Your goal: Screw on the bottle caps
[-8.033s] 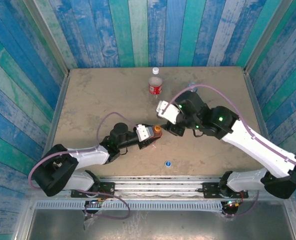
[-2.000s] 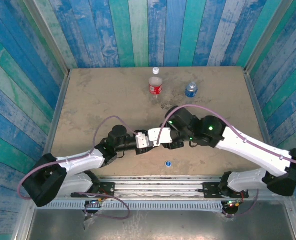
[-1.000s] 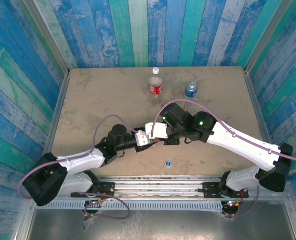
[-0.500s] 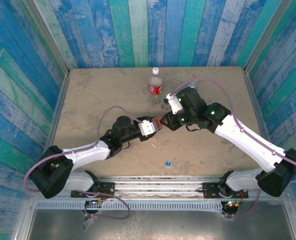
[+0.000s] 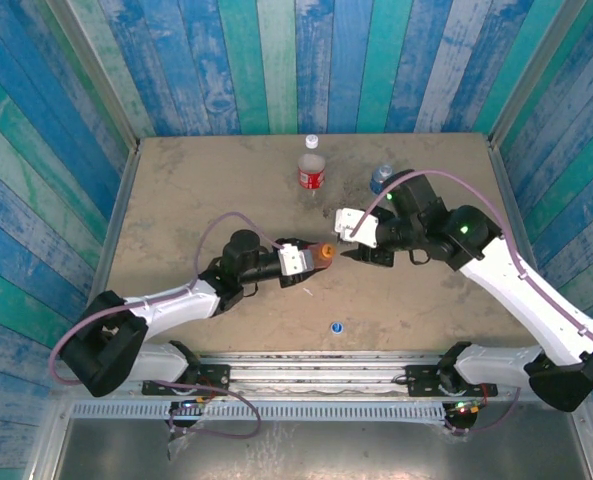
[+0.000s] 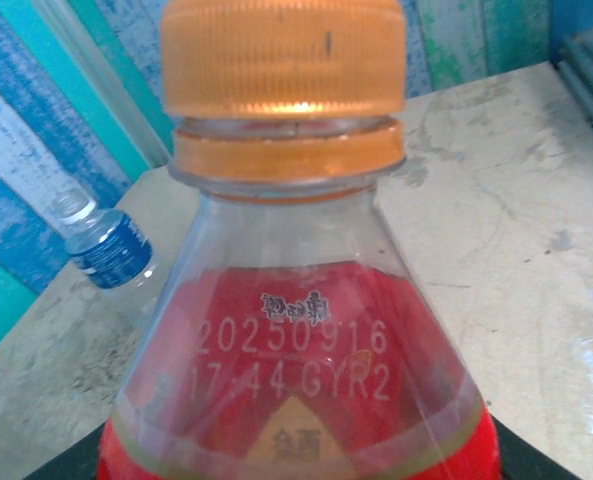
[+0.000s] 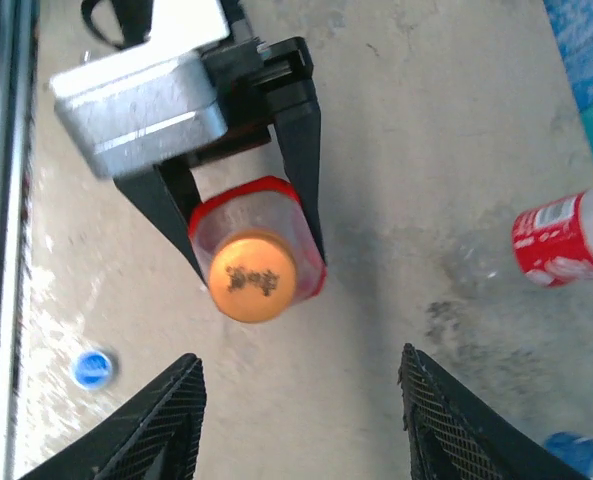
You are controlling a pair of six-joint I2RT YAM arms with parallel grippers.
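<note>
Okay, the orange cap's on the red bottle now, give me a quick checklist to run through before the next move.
1. The orange cap sits on the neck of the red bottle: ok.
2. That cap is screwed fully tight: cannot tell.
3. The left gripper clamps the red bottle: ok.
4. The right gripper is clear of the cap, jaws apart and empty: ok.
5. The blue cap lies free on the table, near the front edge: ok.
6. The blue-label bottle stands upright at the back: ok.

Orange cap on the upright red bottle; blue cap loose up front; white-capped bottle and blue-label bottle upright behind
</note>
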